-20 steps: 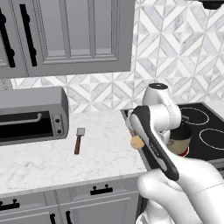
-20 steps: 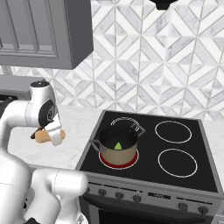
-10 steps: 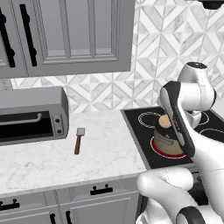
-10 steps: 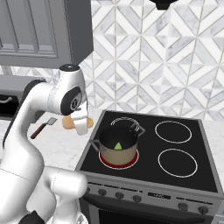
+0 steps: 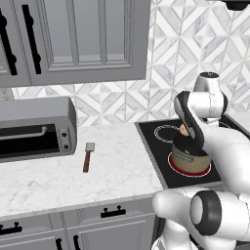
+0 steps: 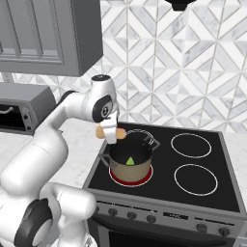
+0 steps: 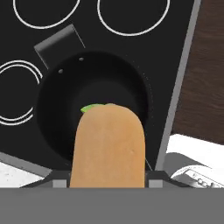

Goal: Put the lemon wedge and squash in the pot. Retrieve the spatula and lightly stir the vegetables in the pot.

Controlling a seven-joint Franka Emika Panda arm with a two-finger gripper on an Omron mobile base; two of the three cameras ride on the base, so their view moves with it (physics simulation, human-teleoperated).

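- My arm bends up from my base, folds at the elbow, and reaches down over the stove (image 6: 212,193).
- My pincer (image 6: 112,132) points down at the left edge of the pot (image 6: 130,166).
- My pincer is pinching the squash (image 6: 107,131). I hold it in the air, just above the pot's rim.
- From my hand, the squash (image 7: 108,146) looks big and tan. It sits between my fingers.
- The pot (image 5: 190,158) sits on the near left burner, which glows red under it.
- The pot's black inside (image 7: 94,89) is right below the squash.
- The lemon wedge (image 6: 129,160) lies on the bottom of the pot. From my hand I see just a bit of green (image 7: 89,107) peeking out behind the squash.
- The spatula (image 5: 88,156) lies flat on the white counter (image 5: 63,180), well apart from the pot, off to the left.
- Its grey blade points to the far wall and its brown handle points near.
- A grey toaster oven (image 5: 31,128) stands just left of the spatula.
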